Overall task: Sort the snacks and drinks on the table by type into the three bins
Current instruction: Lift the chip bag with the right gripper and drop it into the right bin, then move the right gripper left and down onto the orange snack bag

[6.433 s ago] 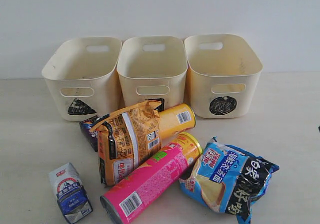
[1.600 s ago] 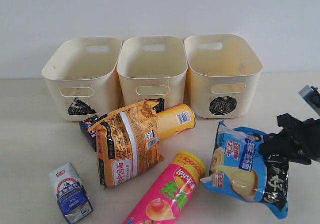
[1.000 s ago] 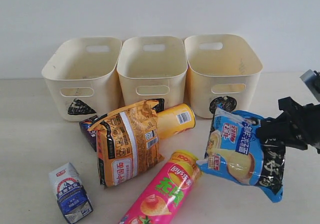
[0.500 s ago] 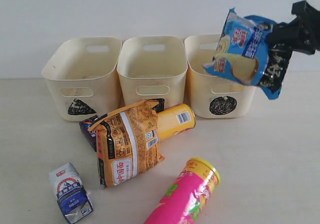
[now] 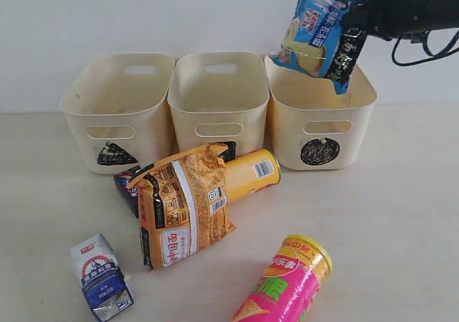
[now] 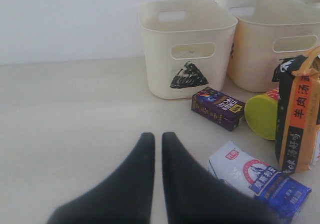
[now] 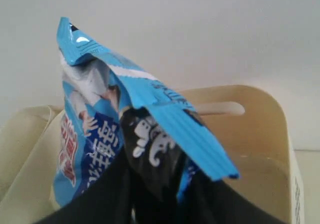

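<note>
Exterior view: right gripper (image 5: 356, 17) holds blue-black bag (image 5: 315, 28) over circle bin (image 5: 353, 144).

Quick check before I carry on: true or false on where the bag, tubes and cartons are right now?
1. The right hand holds the blue-black bag above the circle bin. True.
2. The left hand grips the white and blue carton. False: it grips nothing; the carton lies beside it.
3. The pink tube stands upright. False: it lies on its side on the table.
4. The yellow tube lies on its side. True.
</note>
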Motion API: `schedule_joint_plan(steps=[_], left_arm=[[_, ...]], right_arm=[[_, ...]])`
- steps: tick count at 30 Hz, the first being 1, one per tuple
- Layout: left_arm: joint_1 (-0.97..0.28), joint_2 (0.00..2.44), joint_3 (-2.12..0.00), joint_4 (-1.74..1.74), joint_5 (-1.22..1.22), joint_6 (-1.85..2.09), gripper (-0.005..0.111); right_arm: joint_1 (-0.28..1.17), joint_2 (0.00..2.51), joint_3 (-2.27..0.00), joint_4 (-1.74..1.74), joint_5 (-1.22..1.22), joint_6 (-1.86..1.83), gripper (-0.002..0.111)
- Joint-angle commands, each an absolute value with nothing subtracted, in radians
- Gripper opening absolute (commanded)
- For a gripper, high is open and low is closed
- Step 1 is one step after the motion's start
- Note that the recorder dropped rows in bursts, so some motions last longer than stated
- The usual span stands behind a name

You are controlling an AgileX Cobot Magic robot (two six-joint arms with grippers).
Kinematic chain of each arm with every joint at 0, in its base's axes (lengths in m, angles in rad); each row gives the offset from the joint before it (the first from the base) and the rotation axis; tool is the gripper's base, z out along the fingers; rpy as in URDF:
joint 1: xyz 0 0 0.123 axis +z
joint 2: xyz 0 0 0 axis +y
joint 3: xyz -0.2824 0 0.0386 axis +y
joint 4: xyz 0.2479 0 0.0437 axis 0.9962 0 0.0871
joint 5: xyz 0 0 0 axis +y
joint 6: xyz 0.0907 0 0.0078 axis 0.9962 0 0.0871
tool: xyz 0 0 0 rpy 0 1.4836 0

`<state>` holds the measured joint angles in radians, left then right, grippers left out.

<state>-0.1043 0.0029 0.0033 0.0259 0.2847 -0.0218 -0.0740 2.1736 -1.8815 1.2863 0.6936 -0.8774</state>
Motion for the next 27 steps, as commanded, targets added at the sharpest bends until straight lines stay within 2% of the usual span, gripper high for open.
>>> schedule_joint_plan(steps=[1,7,9,10,12,16,18,21,23,25,27], left_arm=[[-0.102,0.0,0.0,0.019,0.278,-0.03,0.004],[-0.102,0.0,0.0,0.019,0.28,-0.03,0.004],[-0.102,0.0,0.0,0.019,0.28,-0.03,0.004],[-0.102,0.0,0.0,0.019,0.28,-0.03,0.004],[-0.102,0.0,0.0,0.019,0.28,-0.03,0.004],[-0.102,0.0,0.0,0.019,0.28,-0.03,0.004],[-0.102,0.0,0.0,0.019,0.278,-0.03,0.004],[-0.102,0.0,0.0,0.019,0.278,-0.03,0.004],[-0.102,0.0,0.0,0.019,0.278,-0.03,0.004],[-0.102,0.0,0.0,0.019,0.278,-0.03,0.004],[-0.102,0.0,0.0,0.019,0.278,-0.03,0.004]], right_arm=[[-0.064,2.233,-1.966,1.298,0.65,-0.904,0.0],[-0.06,2.249,-1.966,1.286,0.613,-1.032,0.002],[-0.06,2.249,-1.966,1.286,0.613,-1.041,0.01],[-0.06,2.249,-1.966,1.286,0.613,-1.041,0.015],[-0.06,2.254,-1.966,1.276,0.62,-1.041,0.033],[-0.06,2.262,-1.966,1.251,0.631,-1.041,0.079],[-0.06,2.262,-1.966,1.245,0.631,-1.041,0.091],[-0.06,2.248,-1.966,1.245,0.64,-1.041,0.092],[-0.06,2.229,-1.966,1.245,0.658,-1.055,0.087],[-0.06,2.209,-1.966,1.245,0.686,-1.081,0.076],[-0.06,2.183,-1.966,1.243,0.735,-1.119,0.06]])
